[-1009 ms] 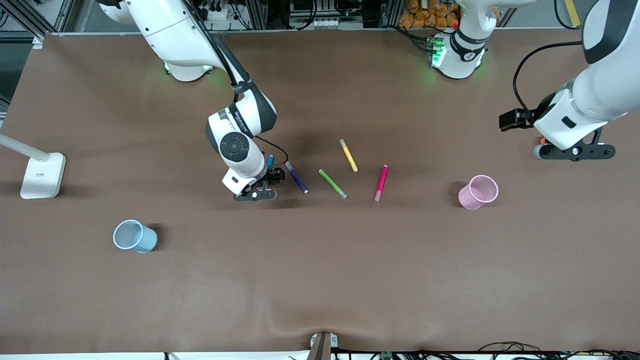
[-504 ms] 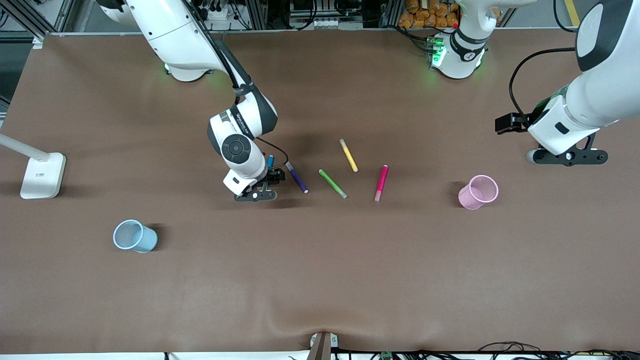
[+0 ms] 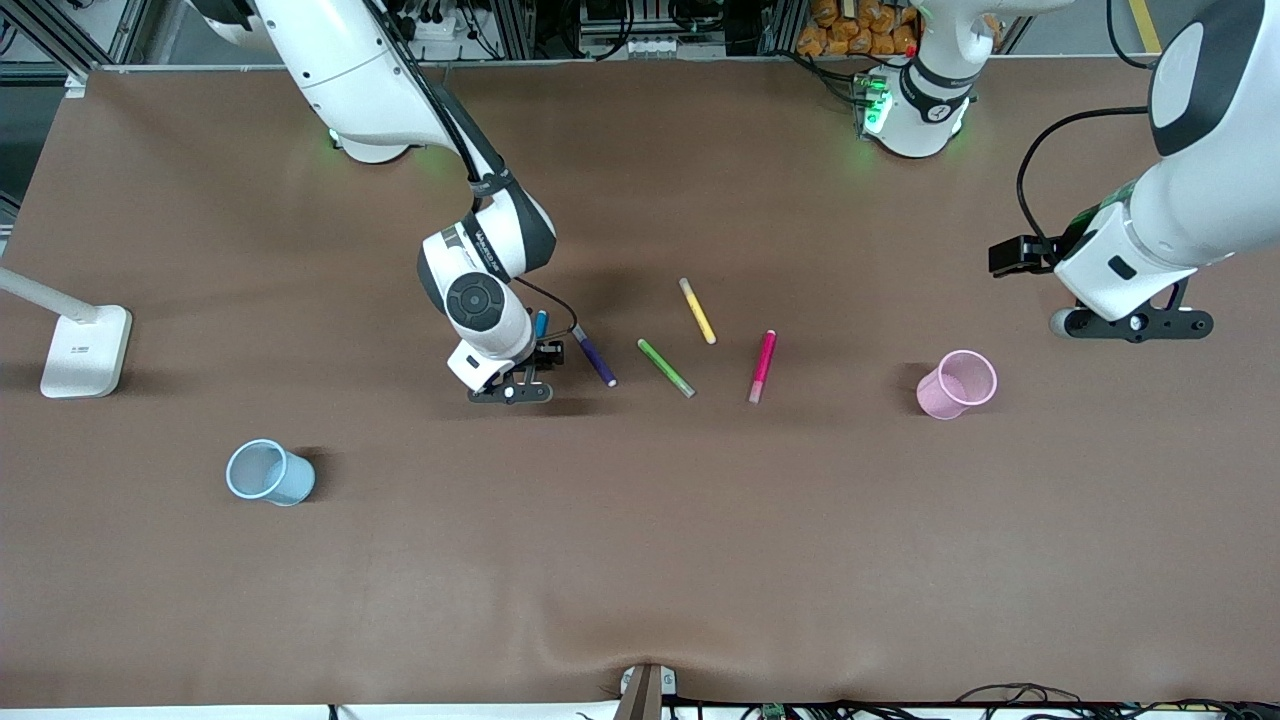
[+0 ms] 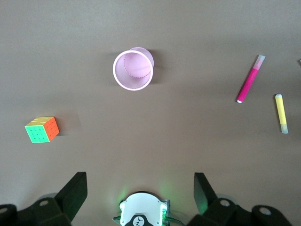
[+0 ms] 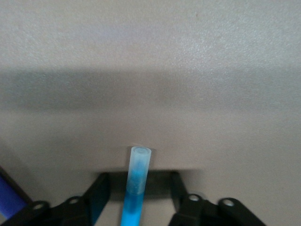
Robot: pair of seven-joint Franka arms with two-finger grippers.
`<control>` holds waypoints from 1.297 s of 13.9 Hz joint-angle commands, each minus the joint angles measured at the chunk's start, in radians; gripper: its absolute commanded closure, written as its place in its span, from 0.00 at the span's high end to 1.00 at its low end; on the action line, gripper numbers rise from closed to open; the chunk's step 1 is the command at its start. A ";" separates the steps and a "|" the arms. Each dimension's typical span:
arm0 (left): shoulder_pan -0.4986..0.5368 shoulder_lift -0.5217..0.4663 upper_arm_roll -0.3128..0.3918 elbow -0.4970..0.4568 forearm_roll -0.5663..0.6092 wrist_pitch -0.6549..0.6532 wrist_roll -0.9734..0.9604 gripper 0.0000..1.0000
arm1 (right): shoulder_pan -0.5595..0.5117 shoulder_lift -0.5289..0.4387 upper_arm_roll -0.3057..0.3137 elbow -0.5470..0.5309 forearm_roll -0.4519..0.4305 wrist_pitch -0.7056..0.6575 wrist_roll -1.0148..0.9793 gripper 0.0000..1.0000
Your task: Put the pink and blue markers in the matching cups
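Observation:
The blue marker (image 3: 540, 322) lies on the brown table, mostly hidden under the right arm's hand. In the right wrist view the marker (image 5: 136, 188) runs between the two fingers with a gap on each side. My right gripper (image 3: 510, 391) is low over it and open. The pink marker (image 3: 763, 364) lies nearer the left arm's end, beside the green marker. The pink cup (image 3: 957, 384) stands upright near the left arm's end. The blue cup (image 3: 268, 473) stands near the right arm's end. My left gripper (image 3: 1130, 323) is open and empty, above the table close to the pink cup (image 4: 133, 70).
A purple marker (image 3: 594, 356), a green marker (image 3: 665, 367) and a yellow marker (image 3: 697, 310) lie between the blue and pink markers. A white lamp base (image 3: 85, 350) stands at the right arm's end. A colour cube (image 4: 42, 129) lies near the pink cup.
The left arm has shifted a little toward the middle of the table. The right gripper has stayed over the blue marker, settling slightly.

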 commanded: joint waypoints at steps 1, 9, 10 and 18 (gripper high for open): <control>0.000 0.043 -0.001 0.049 -0.004 -0.010 -0.003 1.00 | 0.002 0.008 -0.004 -0.006 0.011 0.008 0.015 0.00; -0.060 0.134 -0.001 0.079 -0.001 -0.004 -0.009 1.00 | -0.007 -0.059 -0.009 -0.002 0.011 -0.026 0.000 0.00; -0.061 0.148 -0.003 0.079 -0.002 0.002 -0.021 1.00 | -0.010 -0.074 -0.010 0.001 0.010 -0.034 -0.002 0.00; -0.159 0.257 -0.001 0.078 0.004 0.096 -0.032 1.00 | -0.108 -0.176 -0.010 0.024 0.007 -0.080 -0.256 0.00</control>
